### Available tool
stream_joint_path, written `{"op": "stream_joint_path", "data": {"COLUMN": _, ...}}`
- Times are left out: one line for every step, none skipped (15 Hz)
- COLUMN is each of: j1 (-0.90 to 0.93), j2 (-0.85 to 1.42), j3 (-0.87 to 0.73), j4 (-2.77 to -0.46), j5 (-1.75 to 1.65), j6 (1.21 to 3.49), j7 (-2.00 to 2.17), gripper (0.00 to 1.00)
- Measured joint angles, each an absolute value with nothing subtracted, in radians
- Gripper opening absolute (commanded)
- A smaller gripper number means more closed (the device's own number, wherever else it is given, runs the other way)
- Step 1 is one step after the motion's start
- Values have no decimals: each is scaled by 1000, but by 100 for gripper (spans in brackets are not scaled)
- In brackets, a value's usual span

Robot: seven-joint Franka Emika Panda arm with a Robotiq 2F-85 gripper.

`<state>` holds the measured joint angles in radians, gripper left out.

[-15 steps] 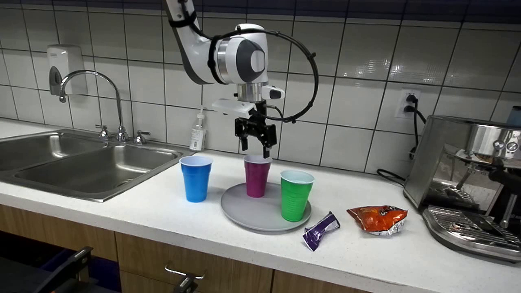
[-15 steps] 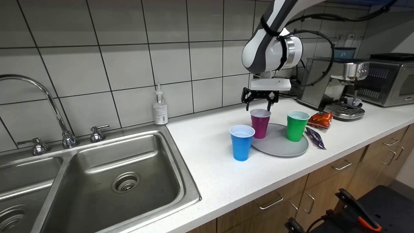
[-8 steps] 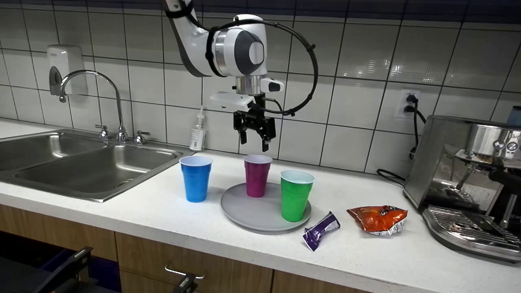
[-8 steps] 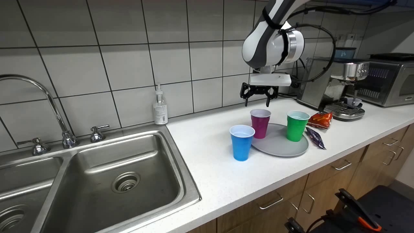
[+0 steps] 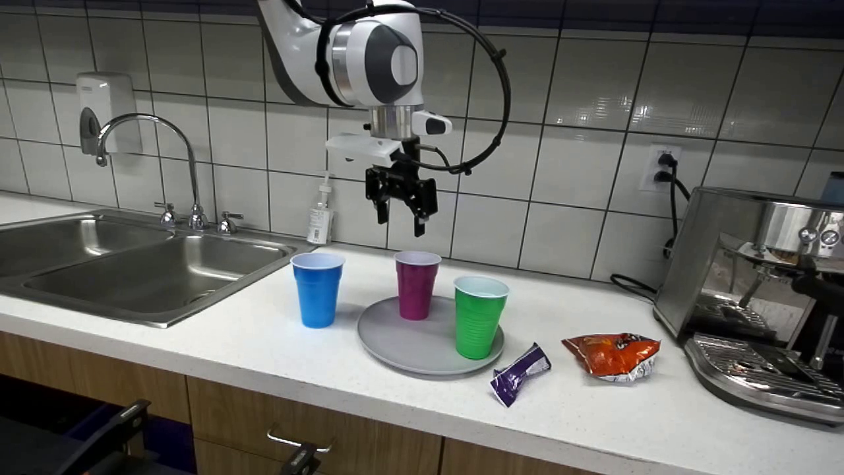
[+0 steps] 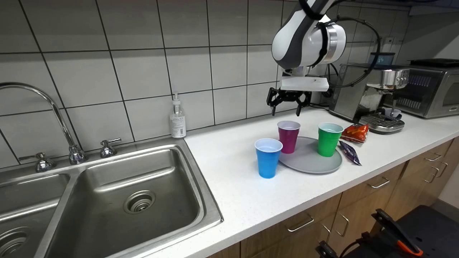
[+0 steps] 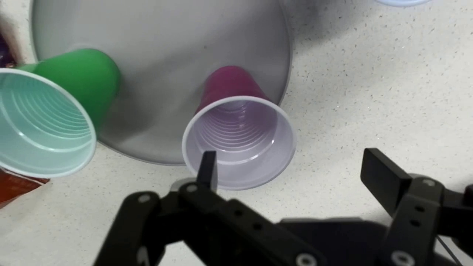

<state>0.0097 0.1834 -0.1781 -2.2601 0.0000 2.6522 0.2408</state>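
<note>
Spread jaws above the magenta cup (image 5: 415,290)

Nearest, on the right, I see a purple packet (image 5: 521,374) on the counter (image 5: 593,415), with a red snack bag (image 5: 610,356) slightly beyond. The gray plate (image 5: 402,346) carries a green cup (image 5: 477,326) at its near right; a blue cup (image 5: 317,297) stands to its left. The magenta cup is upright on the plate's far part. Above it hangs my gripper (image 5: 401,223), wide apart, holding nothing, clear of the rim.

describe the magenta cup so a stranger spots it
In both exterior views, a round gray plate lies right of the sink. On it, the magenta cup stands nearer the tiled wall than the green cup. The blue cup stands off the plate; the magenta one is on it.
</note>
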Motion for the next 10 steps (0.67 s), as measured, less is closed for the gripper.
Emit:
{"op": "stream_joint_path", "data": {"j1": 10, "j2": 165, "j3": -174, "j4": -2278, "j5": 0, "j6": 2652, "j7": 234, "gripper": 100}}
{"op": "stream_joint_path", "data": {"j1": 10, "j2": 147, "j3": -169, "j4": -2295, "j5": 0, "j6": 2652, "j7": 227, "gripper": 100}}
{"op": "stream_joint_path", "data": {"j1": 10, "j2": 128, "j3": -164, "j4": -2312, "j5": 1, "j6": 2652, "j7": 219, "gripper": 100}}
{"op": "stream_joint_path", "data": {"j1": 10, "j2": 110, "j3": -158, "j4": -2329, "j5": 1, "j6": 2651, "j7": 213, "gripper": 100}}
{"op": "stream_joint_path", "data": {"j1": 10, "j2": 92, "j3": -153, "j4": -2346, "j5": 1, "j6": 2651, "j7": 208, "gripper": 100}}
{"op": "stream_joint_path", "data": {"j1": 10, "j2": 73, "j3": -148, "j4": -2364, "j5": 1, "j6": 2651, "j7": 202, "gripper": 100}}
{"op": "stream_joint_path", "data": {"j1": 10, "j2": 55, "j3": -143, "j4": -2381, "j5": 3, "j6": 2650, "j7": 194, "gripper": 100}}
{"op": "stream_joint_path", "data": {"j1": 10, "j2": 37, "j3": -138, "j4": -2398, "j5": 4, "j6": 2650, "j7": 185, "gripper": 100}}
{"op": "stream_joint_path", "data": {"j1": 10, "j2": 18, "j3": -132, "j4": -2416, "j5": 4, "j6": 2650, "j7": 173, "gripper": 100}}
{"op": "stream_joint_path", "data": {"j1": 10, "j2": -1, "j3": -126, "j4": -2432, "j5": 4, "j6": 2650, "j7": 164, "gripper": 100}}
